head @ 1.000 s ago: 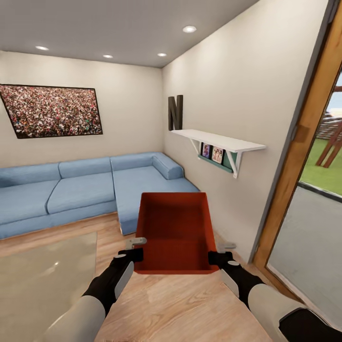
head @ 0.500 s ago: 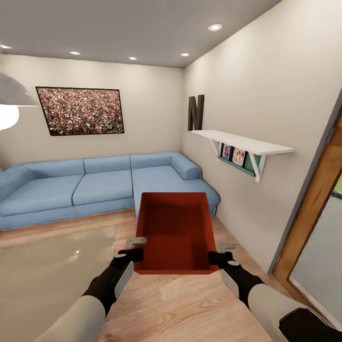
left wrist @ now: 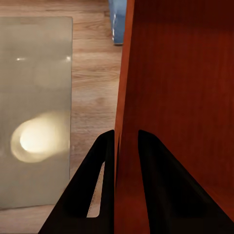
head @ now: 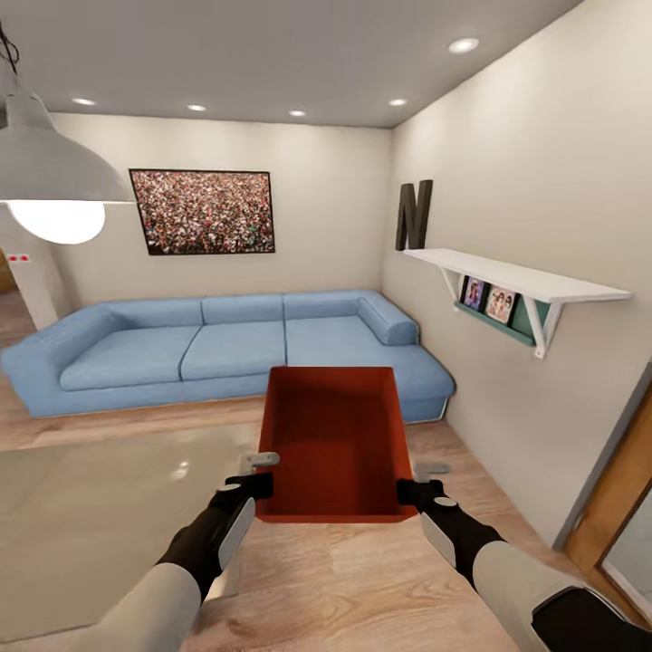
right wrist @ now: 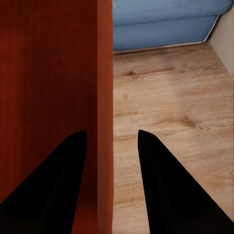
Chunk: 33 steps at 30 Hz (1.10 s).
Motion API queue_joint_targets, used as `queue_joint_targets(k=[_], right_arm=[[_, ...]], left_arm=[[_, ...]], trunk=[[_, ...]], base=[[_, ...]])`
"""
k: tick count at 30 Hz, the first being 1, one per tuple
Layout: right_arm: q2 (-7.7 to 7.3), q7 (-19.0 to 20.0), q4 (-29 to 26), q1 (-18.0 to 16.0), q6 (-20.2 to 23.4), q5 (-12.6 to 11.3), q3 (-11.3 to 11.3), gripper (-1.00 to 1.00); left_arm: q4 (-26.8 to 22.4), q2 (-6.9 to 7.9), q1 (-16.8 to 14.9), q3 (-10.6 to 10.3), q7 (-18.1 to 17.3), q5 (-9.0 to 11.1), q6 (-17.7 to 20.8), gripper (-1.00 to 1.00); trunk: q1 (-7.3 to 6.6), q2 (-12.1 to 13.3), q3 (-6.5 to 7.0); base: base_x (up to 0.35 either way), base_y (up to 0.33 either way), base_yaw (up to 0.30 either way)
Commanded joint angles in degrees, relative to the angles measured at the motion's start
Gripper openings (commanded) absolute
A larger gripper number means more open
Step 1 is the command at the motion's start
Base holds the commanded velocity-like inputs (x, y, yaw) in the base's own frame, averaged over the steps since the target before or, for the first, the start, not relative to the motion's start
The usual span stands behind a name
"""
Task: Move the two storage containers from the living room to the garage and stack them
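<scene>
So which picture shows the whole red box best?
The head view: you see the storage container whole, open top and inside, held up with a claw on each side. The left wrist view shows just one red wall pinched between black fingers, and the right wrist view likewise.

The storage container [head: 332, 435] is looking like red-stained wood. Coffee table [head: 81, 516] is showing glossy glass, floor [head: 362, 580] is looking like light wood planks.

light wood plank floor [head: 362, 580] — on it stand a blue sofa [head: 226, 349] along the wall and a glass-topped coffee table [head: 91, 516] nearer.
</scene>
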Motion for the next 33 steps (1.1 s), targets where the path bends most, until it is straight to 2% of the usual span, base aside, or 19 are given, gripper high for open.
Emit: queue_joint_targets(k=[1, 33], right_arm=[[-0.03, 0.5, 0.0, 0.0, -0.1, -1.3, -0.2, -1.0], [-0.03, 0.5, 0.0, 0.0, -0.1, -1.3, -0.2, -1.0]], left_arm=[[-0.2, 0.1, 0.0, 2.0, 0.9, -0.9, -0.3, -1.0], [-0.2, 0.1, 0.0, 2.0, 0.9, -0.9, -0.3, -1.0]], trunk=[[0.02, -0.1, -0.03], [0.02, -0.1, -0.03]], base=[[0.0, 0.0, 0.269], [0.0, 0.0, 0.269]])
